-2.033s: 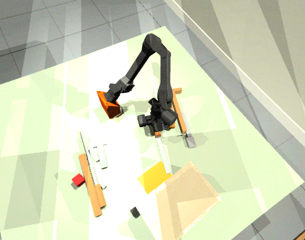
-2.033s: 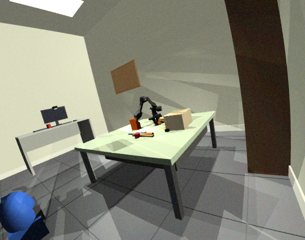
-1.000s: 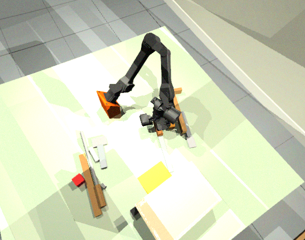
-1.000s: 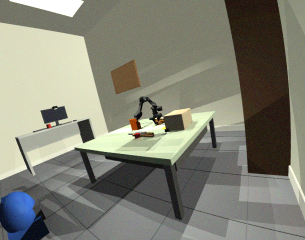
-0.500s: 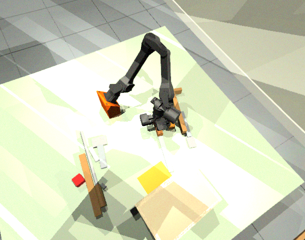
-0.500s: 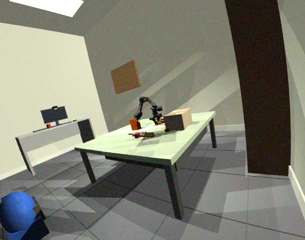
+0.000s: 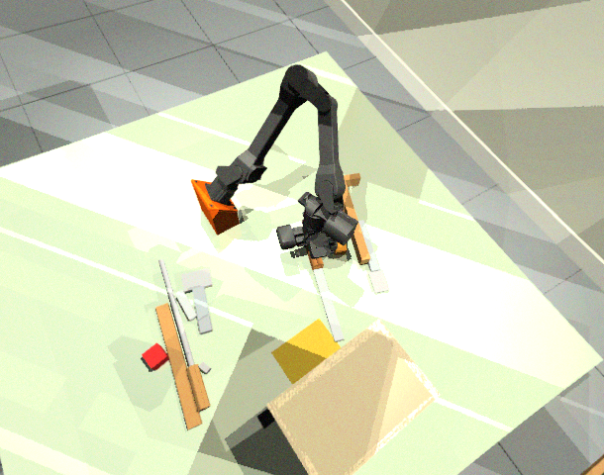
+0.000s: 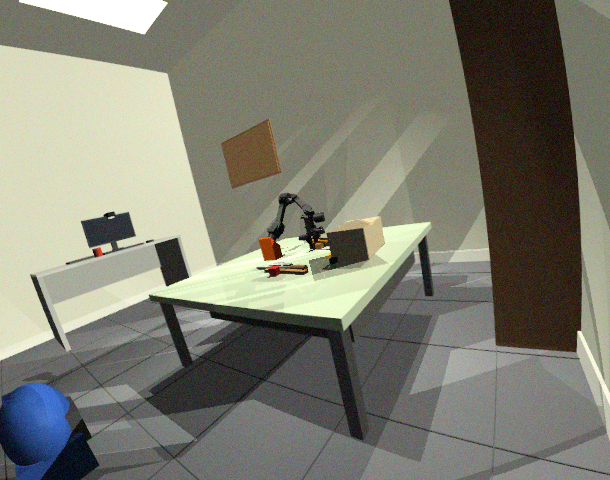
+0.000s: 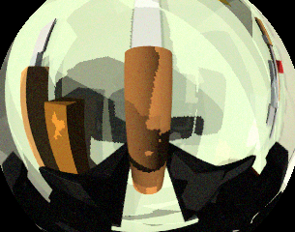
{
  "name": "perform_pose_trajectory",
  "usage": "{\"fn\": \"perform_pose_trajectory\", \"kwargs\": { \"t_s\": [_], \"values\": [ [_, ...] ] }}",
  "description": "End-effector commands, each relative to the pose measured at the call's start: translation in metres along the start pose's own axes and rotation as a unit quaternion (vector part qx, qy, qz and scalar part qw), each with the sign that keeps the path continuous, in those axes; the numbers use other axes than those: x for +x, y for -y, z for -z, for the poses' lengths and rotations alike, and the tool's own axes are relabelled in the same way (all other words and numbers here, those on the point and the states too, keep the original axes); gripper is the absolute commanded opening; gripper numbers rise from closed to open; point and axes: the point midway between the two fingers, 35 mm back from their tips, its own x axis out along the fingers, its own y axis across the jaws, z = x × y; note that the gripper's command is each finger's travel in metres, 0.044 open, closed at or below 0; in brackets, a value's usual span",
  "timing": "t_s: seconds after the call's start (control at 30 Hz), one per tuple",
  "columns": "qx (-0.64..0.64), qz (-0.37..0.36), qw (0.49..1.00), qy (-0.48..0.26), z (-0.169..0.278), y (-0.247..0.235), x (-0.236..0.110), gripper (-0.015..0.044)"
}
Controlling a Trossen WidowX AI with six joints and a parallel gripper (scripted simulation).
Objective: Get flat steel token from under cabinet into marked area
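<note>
My gripper [image 7: 312,251] [image 9: 146,146] is low over the table and shut on the wooden handle [image 7: 316,263] [image 9: 146,110] of a long tool. The tool's pale flat blade [image 7: 329,307] [image 9: 147,15] lies on the table and points toward the yellow marked area [image 7: 305,349]. The tan cabinet [image 7: 353,404] [image 8: 357,240] stands just behind that area. The steel token is hidden in every view. In the exterior view the gripper [image 8: 313,240] is small, left of the cabinet.
A second wood-handled tool [image 7: 357,230] [image 9: 62,131] lies right beside my gripper. At the left lie a long wooden strip [image 7: 176,368], a grey rod [image 7: 173,307], a grey T-shaped piece [image 7: 200,296] and a red cube [image 7: 154,356]. The arm's orange base [image 7: 218,209] stands behind.
</note>
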Motion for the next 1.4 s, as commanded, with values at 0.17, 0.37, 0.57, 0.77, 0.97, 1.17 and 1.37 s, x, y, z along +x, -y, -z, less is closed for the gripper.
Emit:
{"fn": "perform_pose_trajectory", "kwargs": {
  "t_s": [0.17, 0.37, 0.57, 0.77, 0.97, 1.17, 1.37],
  "values": [
    [-0.003, 0.000, 1.000, -0.001, -0.005, -0.001, 0.000, 0.0000],
    [-0.004, 0.000, 1.000, -0.001, -0.011, -0.001, 0.000, 0.0000],
    [-0.005, 0.001, 1.000, -0.001, -0.018, -0.001, 0.000, 0.0000],
    [-0.006, 0.001, 1.000, -0.001, -0.024, -0.001, 0.000, 0.0000],
    [-0.006, 0.001, 1.000, -0.001, -0.031, -0.001, 0.000, 0.0000],
    [-0.007, 0.001, 1.000, -0.001, -0.038, -0.001, 0.000, 0.0000],
    [-0.007, 0.001, 1.000, -0.001, -0.045, -0.002, 0.000, 0.0000]
  ]
}}
